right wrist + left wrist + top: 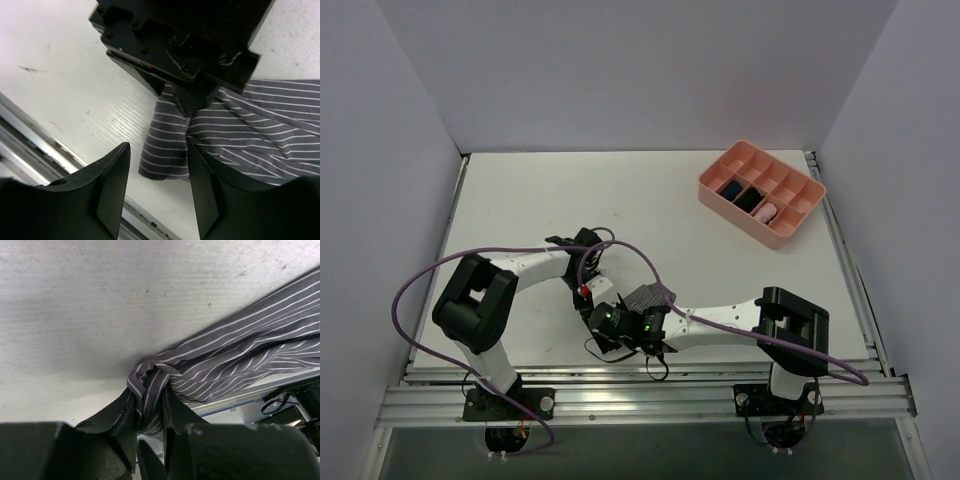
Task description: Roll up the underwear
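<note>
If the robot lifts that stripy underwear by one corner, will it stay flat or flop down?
Probably flop: the underwear bunches into soft folds where the left gripper pinches it in its jaws. The cloth looks thin, so likely light. Its folded end is gripped, but it may unroll once let go.

Underwear [653, 296]: grey cloth with fine pale stripes. I see it crumpled rather than spread, lying on the white table [620, 200] close to the near edge, about midway across. In the left wrist view one end is gathered into a tight, twisted bunch, pinched between the fingers of the left gripper [149, 396]; the rest fans away to the right in loose folds. In the right wrist view a narrow folded end rests on the tabletop, its edge rounded over.
</note>
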{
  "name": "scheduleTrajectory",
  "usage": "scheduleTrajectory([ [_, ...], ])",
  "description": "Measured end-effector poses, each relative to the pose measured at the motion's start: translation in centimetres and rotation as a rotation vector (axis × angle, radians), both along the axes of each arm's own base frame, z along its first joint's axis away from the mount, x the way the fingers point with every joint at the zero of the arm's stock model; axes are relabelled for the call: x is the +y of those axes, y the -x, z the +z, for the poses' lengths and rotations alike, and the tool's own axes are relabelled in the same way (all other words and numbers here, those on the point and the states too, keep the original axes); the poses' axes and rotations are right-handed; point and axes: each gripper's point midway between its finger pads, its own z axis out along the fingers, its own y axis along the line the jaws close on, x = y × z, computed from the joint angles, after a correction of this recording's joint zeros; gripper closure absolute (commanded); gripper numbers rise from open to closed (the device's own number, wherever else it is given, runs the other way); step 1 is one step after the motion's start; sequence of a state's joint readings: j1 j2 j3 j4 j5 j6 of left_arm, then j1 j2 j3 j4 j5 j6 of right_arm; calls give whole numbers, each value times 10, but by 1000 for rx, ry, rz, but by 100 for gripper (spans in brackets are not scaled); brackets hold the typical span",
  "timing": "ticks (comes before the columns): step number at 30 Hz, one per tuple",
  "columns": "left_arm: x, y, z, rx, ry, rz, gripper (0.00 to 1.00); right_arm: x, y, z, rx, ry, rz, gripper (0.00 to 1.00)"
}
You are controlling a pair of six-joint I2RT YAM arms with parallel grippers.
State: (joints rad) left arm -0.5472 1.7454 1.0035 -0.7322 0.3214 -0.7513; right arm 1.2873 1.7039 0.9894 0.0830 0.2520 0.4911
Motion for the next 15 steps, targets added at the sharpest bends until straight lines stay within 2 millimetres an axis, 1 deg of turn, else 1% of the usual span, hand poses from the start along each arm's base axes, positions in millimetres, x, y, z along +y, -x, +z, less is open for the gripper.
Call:
scheduleTrajectory([
  [3,1,2,0,10,-6,-1,98,-3,2,-12,-19,60,0,55],
  [6,2,4,0,18,-14,2,98,-2,2,-17,-46,95,-5,55],
  [9,3,5,0,24,-20,6,98,2,2,-15,-64,96,-7,57],
  [12,4,6,0,31,-27,14,98,11,2,-11,-83,92,-9,58],
  [14,4,7,0,35,-32,18,98,15,3,-12,-94,105,-8,60],
  [15,5,7,-1,37,-34,20,98,16,4,-13,-101,113,-7,63],
])
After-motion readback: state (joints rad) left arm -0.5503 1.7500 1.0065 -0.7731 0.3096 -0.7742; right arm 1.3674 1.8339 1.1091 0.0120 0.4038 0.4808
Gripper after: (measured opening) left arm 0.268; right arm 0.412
